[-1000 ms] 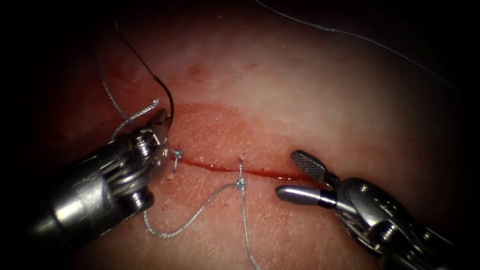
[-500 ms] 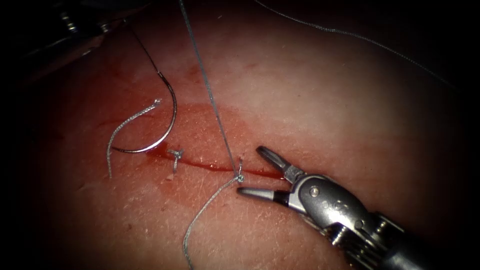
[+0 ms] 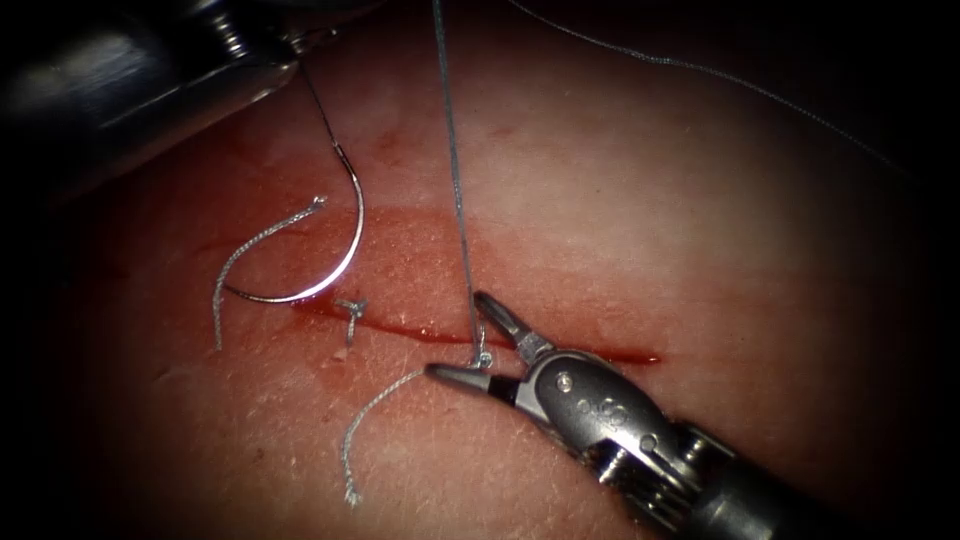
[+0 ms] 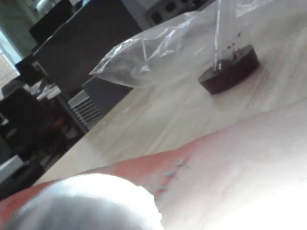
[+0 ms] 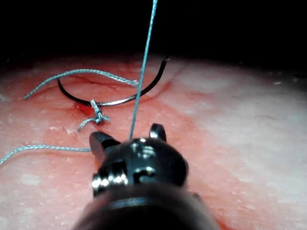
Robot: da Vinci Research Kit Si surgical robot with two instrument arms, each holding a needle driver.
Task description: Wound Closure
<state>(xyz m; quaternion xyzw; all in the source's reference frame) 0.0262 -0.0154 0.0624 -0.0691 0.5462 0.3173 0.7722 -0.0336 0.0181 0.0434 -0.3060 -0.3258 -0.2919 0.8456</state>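
Steel jaws spread around the taut strand at the knot

Steel-grey right needle driver (image 3: pixel 478 338) stood with its two jaws parted, one on each side of the taut grey braided thread (image 3: pixel 455 190) just above the small knot (image 3: pixel 482 357) at the middle of the red cut (image 3: pixel 420 331); they grasped nothing. That strand rose straight up out of the endoscope view. A loose grey tail (image 3: pixel 372 425) curled away from the knot over the pale pink pork tissue (image 3: pixel 640 220). The left arm's dark metal tool (image 3: pixel 120 70) sat far off at the upper left; whether its jaws were parted or closed could not be told. The thin curved steel needle (image 3: pixel 335 255) lay free on the tissue near the cut's left end, beside a short cut thread end (image 3: pixel 255 255) and an older knotted stitch (image 3: pixel 350 310)
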